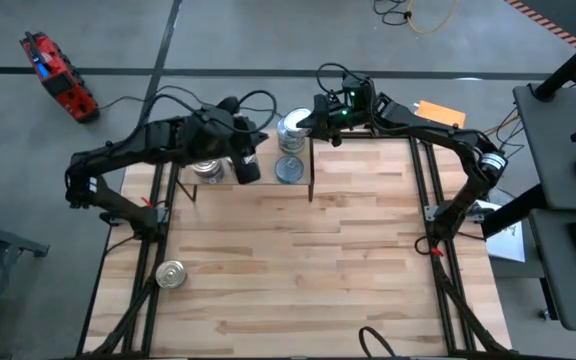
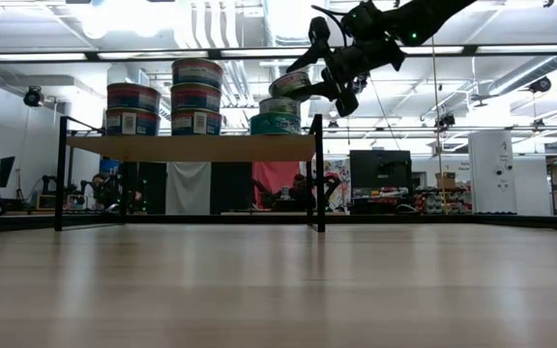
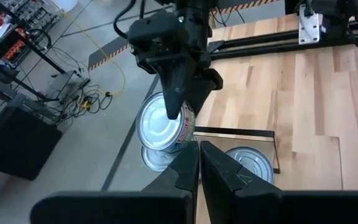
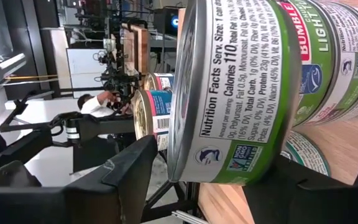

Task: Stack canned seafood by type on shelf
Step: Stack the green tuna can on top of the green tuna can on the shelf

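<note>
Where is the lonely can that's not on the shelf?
In the high view, the lone can sits on the wooden table near its front-left corner, beside the black frame rail, far from the shelf at the back.

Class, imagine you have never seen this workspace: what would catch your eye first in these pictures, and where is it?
First, the right end effector above the shelf's right end, with a tilted green-labelled tin between its fingers over a stack of two matching tins. Next, the blue-labelled stacks farther left on the shelf, where the left end effector hovers, shut. Last, one lone tin on the tabletop's near left side.
</note>
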Available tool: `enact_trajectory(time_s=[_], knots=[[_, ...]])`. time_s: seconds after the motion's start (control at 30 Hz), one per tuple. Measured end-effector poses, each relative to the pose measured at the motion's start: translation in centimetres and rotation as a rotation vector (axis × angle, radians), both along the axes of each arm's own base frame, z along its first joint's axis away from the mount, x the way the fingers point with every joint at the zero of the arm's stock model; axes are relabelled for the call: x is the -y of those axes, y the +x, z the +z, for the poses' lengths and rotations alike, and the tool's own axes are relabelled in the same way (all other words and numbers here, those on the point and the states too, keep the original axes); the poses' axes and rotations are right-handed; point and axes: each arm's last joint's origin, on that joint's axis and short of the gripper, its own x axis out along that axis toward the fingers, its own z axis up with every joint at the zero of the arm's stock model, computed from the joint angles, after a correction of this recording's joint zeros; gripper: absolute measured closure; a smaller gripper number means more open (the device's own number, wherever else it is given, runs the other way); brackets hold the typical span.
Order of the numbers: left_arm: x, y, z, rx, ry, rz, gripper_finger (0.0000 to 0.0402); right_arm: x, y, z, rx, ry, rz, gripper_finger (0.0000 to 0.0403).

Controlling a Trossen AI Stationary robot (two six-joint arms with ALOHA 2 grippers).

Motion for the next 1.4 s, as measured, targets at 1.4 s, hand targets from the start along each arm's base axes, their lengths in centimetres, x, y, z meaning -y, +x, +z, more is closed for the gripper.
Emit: enact_trajectory(time_s=[1.4], knots=[[-6.1, 3.6, -3.1, -0.023, -0.115, -0.071, 0.0401, -0.4, 0.5, 0.6, 0.057, -0.001, 0.007, 0.0103]])
